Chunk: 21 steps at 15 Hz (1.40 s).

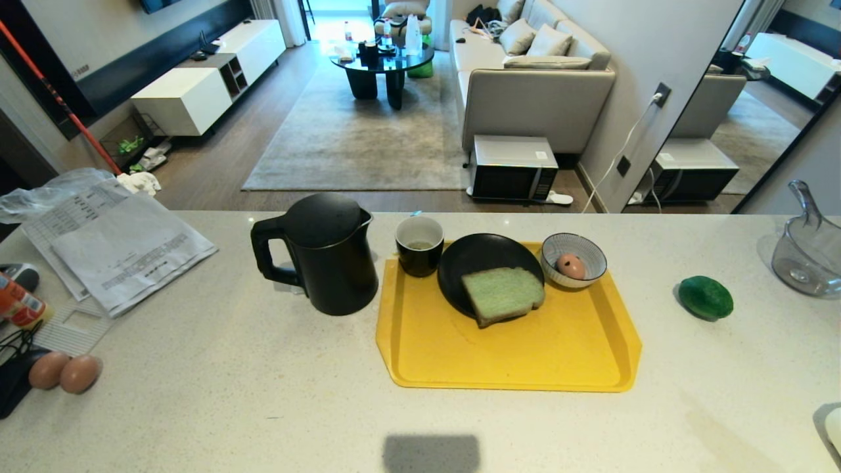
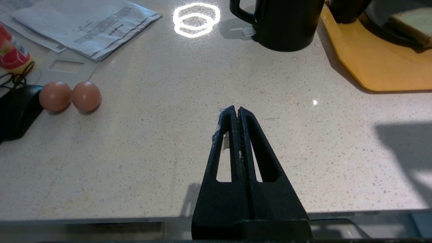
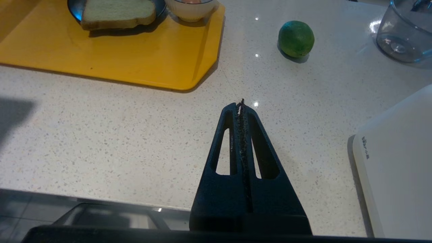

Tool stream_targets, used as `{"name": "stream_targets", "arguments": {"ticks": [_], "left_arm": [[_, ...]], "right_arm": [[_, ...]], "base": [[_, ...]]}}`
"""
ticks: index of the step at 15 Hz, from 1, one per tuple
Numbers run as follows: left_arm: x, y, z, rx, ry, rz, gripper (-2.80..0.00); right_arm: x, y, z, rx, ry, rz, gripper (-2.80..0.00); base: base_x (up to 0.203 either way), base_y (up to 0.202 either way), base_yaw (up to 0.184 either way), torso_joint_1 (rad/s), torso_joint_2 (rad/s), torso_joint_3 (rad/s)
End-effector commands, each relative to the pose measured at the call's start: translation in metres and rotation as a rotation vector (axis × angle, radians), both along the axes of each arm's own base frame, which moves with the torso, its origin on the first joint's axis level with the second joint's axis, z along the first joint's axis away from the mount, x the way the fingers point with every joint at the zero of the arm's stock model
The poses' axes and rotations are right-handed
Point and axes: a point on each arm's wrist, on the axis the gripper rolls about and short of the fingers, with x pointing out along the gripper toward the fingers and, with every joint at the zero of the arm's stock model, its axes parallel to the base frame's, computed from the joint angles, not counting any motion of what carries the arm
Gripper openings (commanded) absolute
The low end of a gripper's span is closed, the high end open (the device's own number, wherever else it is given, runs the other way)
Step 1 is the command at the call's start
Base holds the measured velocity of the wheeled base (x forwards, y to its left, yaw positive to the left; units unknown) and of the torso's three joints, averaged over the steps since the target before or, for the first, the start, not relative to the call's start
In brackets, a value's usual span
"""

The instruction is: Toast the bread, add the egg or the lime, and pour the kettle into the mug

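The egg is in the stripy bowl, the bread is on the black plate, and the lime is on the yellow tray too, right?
Not quite. The lime sits on the bare counter, off to the right of the yellow tray, as the head view shows. The egg is in the stripy bowl and the bread is on the black plate.

No text can be read with certainty; the papers [image 1: 118,246] on the left side of the table [image 1: 263,394] carry printed lines and a grid like a form, but the letters are too small to make out; the white appliance [image 3: 396,165] near the right hand has a small dark marking close to its edge, also not readable; the bottle [image 1: 18,303] shows a colourful label without legible words.
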Motion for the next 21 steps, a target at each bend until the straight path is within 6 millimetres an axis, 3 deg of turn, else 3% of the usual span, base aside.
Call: {"name": "stream_targets", "arguments": {"ticks": [1, 21], "left_arm": [[0.0009, 0.0004, -0.0038, -0.037, 0.011, 0.016, -2.80], [0.0009, 0.0005, -0.0038, -0.048, 0.011, 0.023, -2.80]], "right_arm": [[0.0000, -0.0003, 0.0002, 0.034, -0.001, -0.011, -2.80], [-0.0001, -0.0007, 0.0007, 0.091, -0.005, -0.029, -2.80]], "base": [[0.000, 0.000, 0.000, 0.000, 0.00, 0.000], [0.000, 0.000, 0.000, 0.000, 0.00, 0.000]]}}
